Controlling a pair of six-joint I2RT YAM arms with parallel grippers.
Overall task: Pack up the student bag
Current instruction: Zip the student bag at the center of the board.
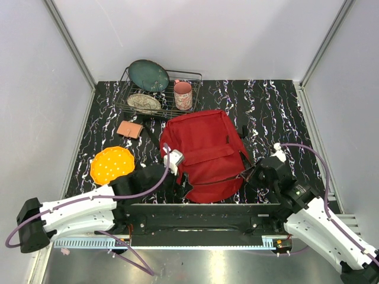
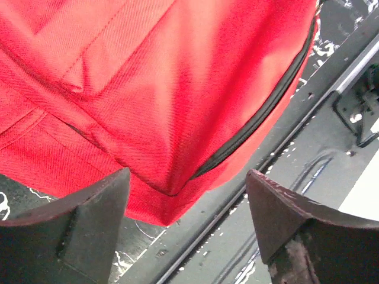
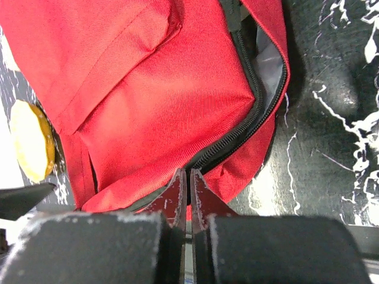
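Table [image 1: 278, 112]: black, white-veined marble pattern, carrying everything in view.
Student bag [image 1: 204, 154]: dark-red backpack that lay flat in the middle of the table with its front pocket facing up. Its rounded near end sat close to the rail, between the two grippers.
Bag's zip [image 3: 237, 139]: black, and parted along the bag's right side, where grey lining [image 3: 269, 62] showed in the gap.
Dish rack [image 1: 190, 74]: wire rack at the far left of the table, just beyond the bag.
Left gripper [image 2: 188, 177]: at the bag's near left corner, fingers spread wide with nothing clamped between them. The corner of the red fabric lay just beyond the tips.
Right gripper [image 3: 187, 177]: at the bag's near right edge, fingers pressed together and tips resting on the zip line. Whether any fabric or a pull was caught between them could not be told.
Orange plate [image 1: 112, 164]: flat on the table, left of the bag and apart from it.
Dark-green plate [image 1: 149, 75]: stood on edge in the rack.
Patterned plate [image 1: 144, 102]: lay in the rack's front part.
Pink mug [image 1: 183, 95]: upright at the rack's right end.
Tan wallet [image 1: 129, 129]: on the table between the rack and the orange plate.
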